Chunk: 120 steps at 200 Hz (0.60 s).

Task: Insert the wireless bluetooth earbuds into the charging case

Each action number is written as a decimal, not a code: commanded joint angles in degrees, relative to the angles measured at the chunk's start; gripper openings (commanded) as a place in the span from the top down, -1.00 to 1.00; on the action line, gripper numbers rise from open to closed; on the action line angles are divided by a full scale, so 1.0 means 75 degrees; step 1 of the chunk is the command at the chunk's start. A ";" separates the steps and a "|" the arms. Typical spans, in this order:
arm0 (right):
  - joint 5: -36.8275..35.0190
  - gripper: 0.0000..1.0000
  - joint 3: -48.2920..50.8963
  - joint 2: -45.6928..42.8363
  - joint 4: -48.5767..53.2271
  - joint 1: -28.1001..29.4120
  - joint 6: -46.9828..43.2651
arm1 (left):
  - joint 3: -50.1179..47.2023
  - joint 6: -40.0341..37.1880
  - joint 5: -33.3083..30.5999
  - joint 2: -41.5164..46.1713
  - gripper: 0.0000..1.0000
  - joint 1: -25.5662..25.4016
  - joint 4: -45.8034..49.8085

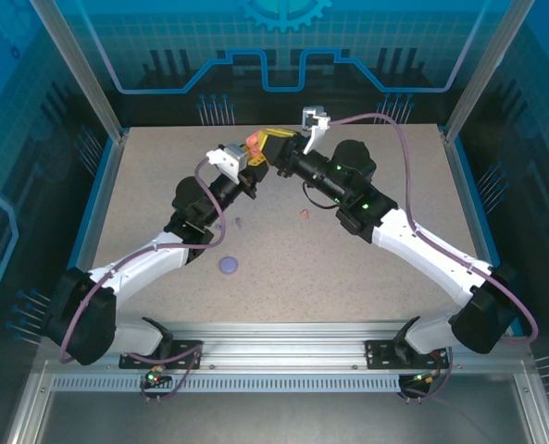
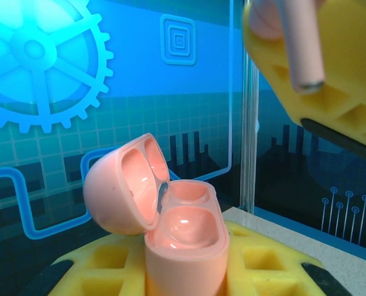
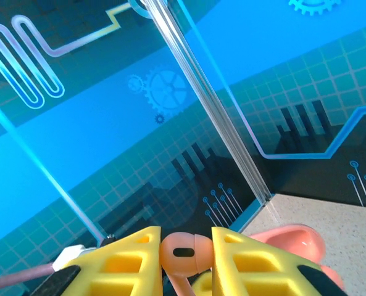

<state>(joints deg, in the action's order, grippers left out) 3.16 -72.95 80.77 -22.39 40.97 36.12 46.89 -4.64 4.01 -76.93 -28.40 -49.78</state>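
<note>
Left jaws grip open charging case (image 2: 186,246); right jaws pinch earbud (image 3: 183,250) above it; I'd centre stem over socket first.

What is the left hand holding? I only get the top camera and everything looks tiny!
Observer: The left hand grips a pink charging case, with its lid flipped open.
Operator: Is anything inside?
Observer: No, both wells look empty.
Operator: What about the right hand?
Observer: The right hand pinches a pale pink earbud by its head, stem pointing down. It is not in the case yet.
</note>
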 commanded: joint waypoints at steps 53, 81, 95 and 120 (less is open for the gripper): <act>-0.0374 0.57 0.0129 0.0398 -0.0716 0.0189 -0.0011 | 0.0310 0.0042 0.0086 0.0118 1.00 -0.0091 0.0074; -0.0466 0.57 0.0219 0.0451 -0.0685 0.0187 -0.0022 | 0.0322 0.0039 0.0081 0.0154 1.00 -0.0092 0.0071; -0.0543 0.57 0.0256 0.0466 -0.0654 0.0189 -0.0034 | 0.0322 0.0033 0.0081 0.0167 1.00 -0.0097 0.0084; -0.0613 0.59 0.0299 0.0498 -0.0615 0.0181 -0.0024 | 0.0337 -0.0001 0.0075 0.0201 1.00 -0.0103 0.0089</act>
<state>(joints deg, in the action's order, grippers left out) 0.36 -71.33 83.92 -24.99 41.65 36.14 47.22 -4.64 3.99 -76.88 -28.69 -48.25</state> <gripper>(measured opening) 0.213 0.231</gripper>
